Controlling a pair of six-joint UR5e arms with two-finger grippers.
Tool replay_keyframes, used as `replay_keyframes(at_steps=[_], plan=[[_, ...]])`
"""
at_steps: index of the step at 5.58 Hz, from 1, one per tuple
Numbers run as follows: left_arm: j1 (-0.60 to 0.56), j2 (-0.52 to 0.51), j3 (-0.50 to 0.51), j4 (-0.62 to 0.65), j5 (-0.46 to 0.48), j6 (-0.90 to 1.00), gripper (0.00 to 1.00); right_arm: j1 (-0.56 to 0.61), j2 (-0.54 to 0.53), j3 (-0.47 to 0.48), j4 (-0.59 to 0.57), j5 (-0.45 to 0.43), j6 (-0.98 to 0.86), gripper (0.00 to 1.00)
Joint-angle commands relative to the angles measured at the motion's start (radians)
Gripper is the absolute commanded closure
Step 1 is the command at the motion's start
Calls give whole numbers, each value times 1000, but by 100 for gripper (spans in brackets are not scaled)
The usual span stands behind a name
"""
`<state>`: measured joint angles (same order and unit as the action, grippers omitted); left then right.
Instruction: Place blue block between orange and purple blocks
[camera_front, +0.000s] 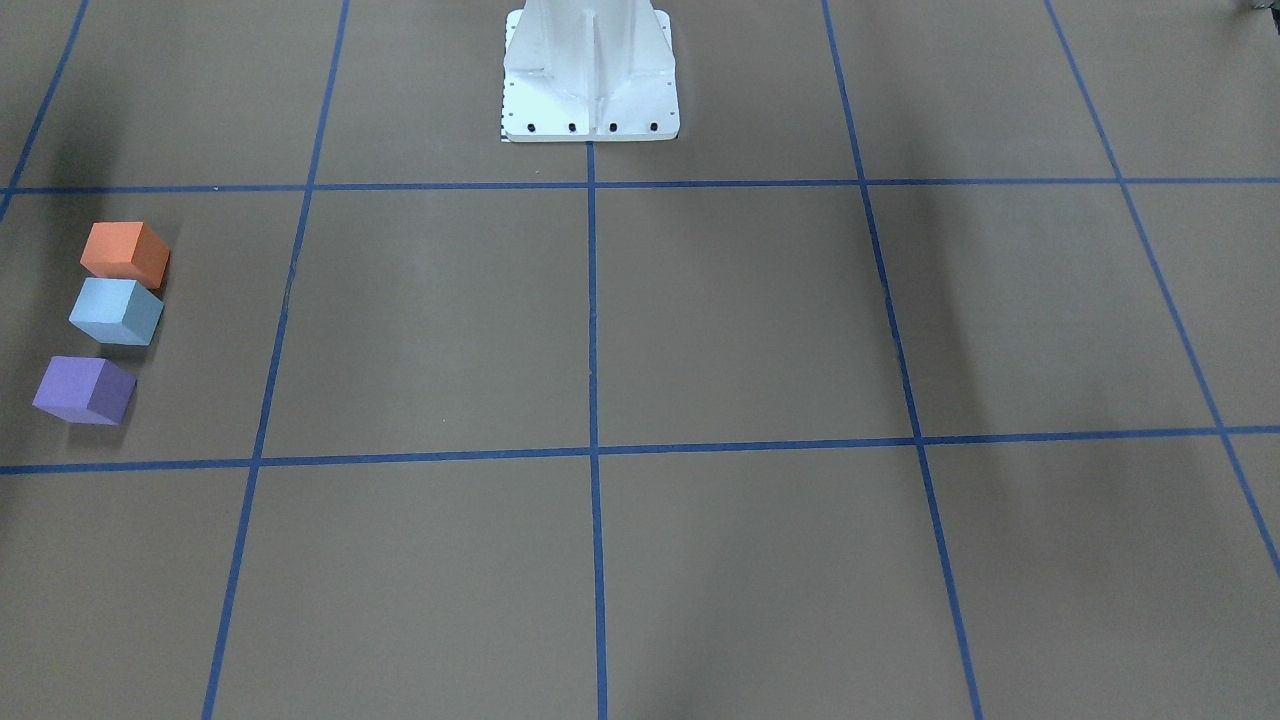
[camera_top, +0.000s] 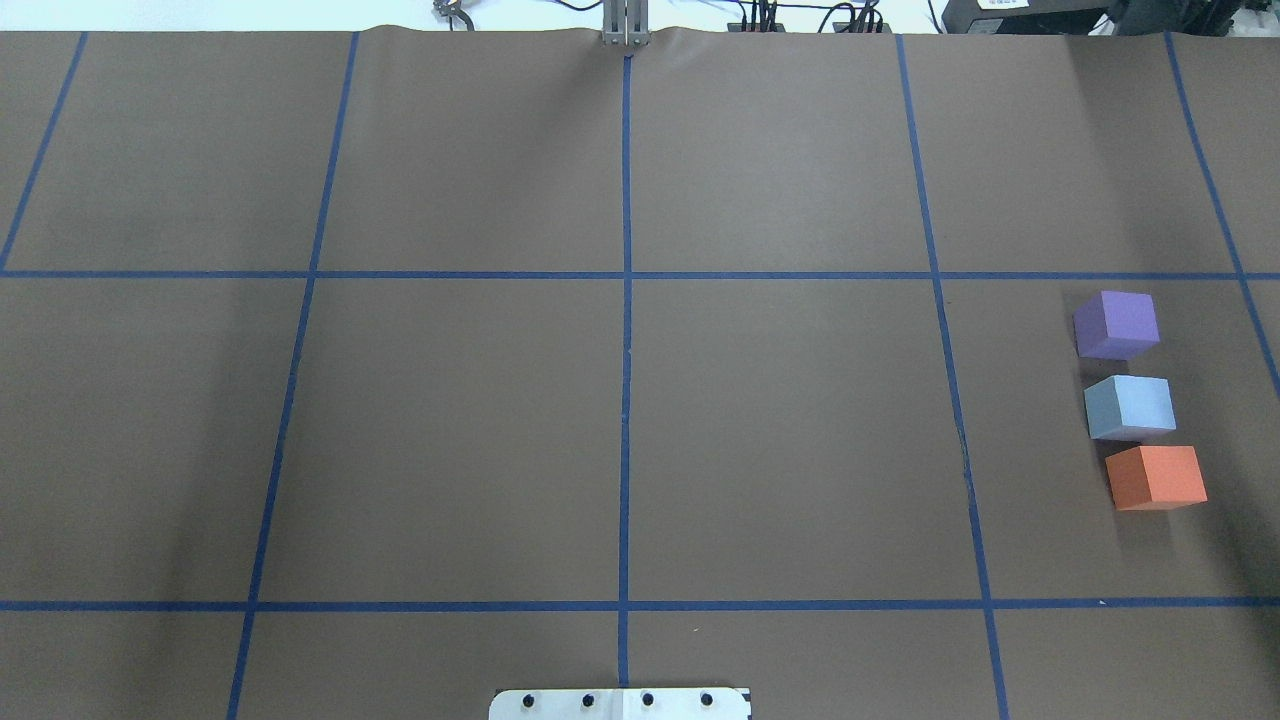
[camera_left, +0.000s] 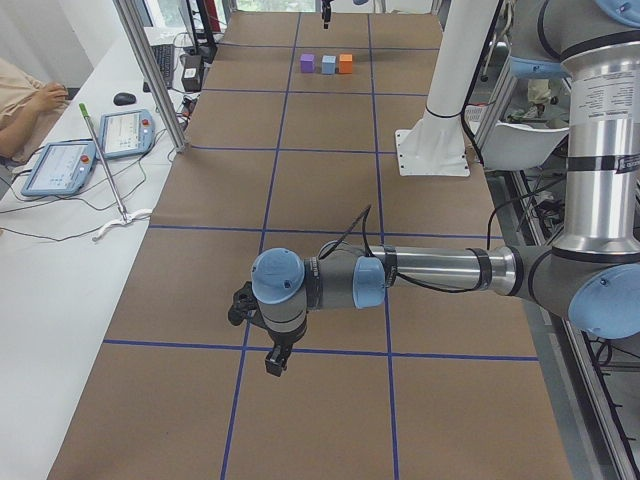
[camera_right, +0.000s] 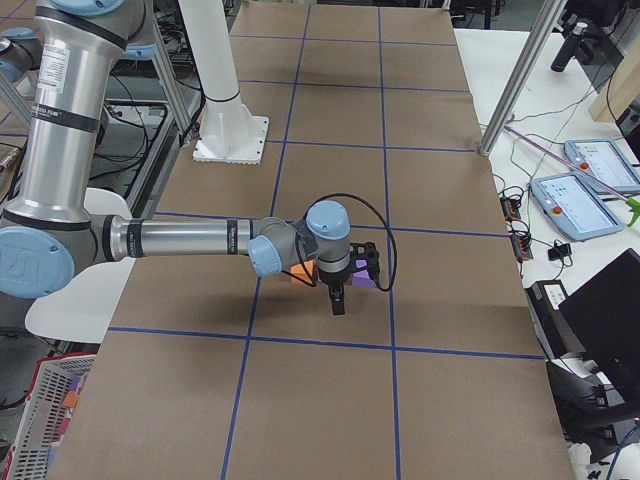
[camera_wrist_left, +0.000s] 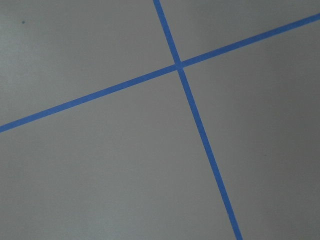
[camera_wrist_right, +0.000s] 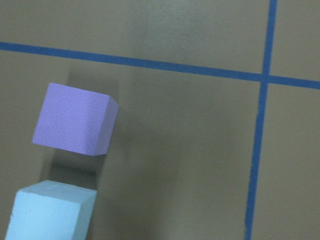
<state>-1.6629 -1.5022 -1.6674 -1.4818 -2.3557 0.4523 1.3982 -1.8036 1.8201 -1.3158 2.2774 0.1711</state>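
The blue block (camera_top: 1130, 406) sits on the table in a row between the purple block (camera_top: 1117, 324) and the orange block (camera_top: 1156, 477), close to the orange one. The row also shows in the front-facing view: orange (camera_front: 125, 252), blue (camera_front: 117, 310), purple (camera_front: 85, 389). The right wrist view shows the purple block (camera_wrist_right: 75, 119) and the blue block (camera_wrist_right: 50, 212) below it. My right gripper (camera_right: 337, 300) hangs above and beside the blocks, holding nothing; I cannot tell whether it is open or shut. My left gripper (camera_left: 275, 360) hangs over bare table far from the blocks; its state cannot be told.
The table is brown paper with a blue tape grid (camera_top: 626, 275). The white robot base (camera_front: 590, 75) stands at the middle of the robot's side. The left wrist view shows only a tape crossing (camera_wrist_left: 178, 66). Tablets and cables lie on a side bench (camera_left: 100, 140).
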Motion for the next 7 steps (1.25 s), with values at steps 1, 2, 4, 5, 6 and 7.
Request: replay_keyframes(at_steps=[1, 2, 4, 5, 6, 7], plan=[[0, 0, 11, 3, 4, -4, 0, 169, 57, 7, -302, 31, -293, 0], [0, 3, 18, 6, 3, -7, 0, 214, 61, 8, -333, 39, -314, 0], [-5, 3, 6, 3, 4, -9, 0, 231, 75, 25, -393, 54, -314, 0], [-5, 3, 6, 3, 1, -1, 0, 231, 75, 27, -392, 62, -311, 0], [-3, 0, 3, 2, 9, 2, 0, 229, 75, 25, -372, 57, -311, 0], [-3, 2, 9, 2, 10, -1, 0, 229, 73, 24, -341, 60, -299, 0]])
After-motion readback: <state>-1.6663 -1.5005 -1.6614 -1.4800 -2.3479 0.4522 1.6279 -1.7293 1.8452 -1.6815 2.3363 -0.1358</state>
